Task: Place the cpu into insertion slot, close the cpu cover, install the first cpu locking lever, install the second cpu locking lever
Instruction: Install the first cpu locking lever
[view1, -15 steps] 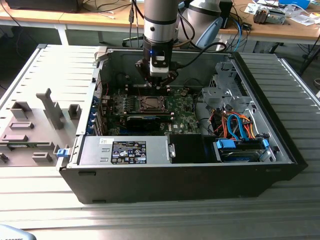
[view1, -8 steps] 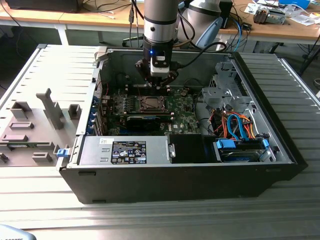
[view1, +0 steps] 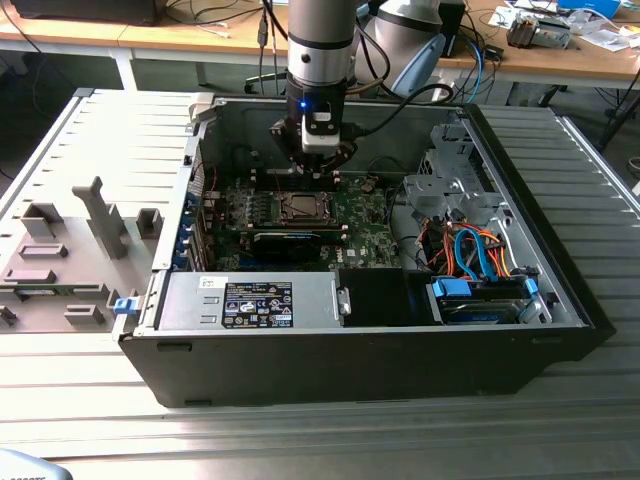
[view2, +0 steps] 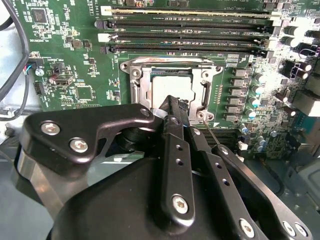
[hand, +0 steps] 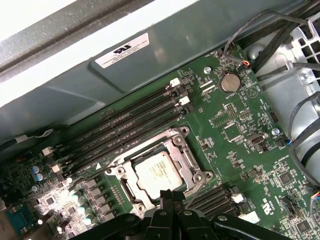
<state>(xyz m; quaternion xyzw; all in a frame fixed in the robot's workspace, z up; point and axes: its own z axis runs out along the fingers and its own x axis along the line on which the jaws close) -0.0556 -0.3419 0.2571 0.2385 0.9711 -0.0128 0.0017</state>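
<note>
- Cpu (hand: 159, 172): flat square chip, pale silvery-beige face, seated in the insertion slot (hand: 156, 171) at lower centre of the first wrist view, amid green circuit board (hand: 235, 150).
- Cpu cover (view2: 172, 82): silvery frame plate, lying around the chip.
- Gripper (view2: 172, 102): black fingers together, gripping nothing, tips at the chip's near edge in the second wrist view.
- Computer case (view1: 520, 290): open, centre of the exterior view.
</note>
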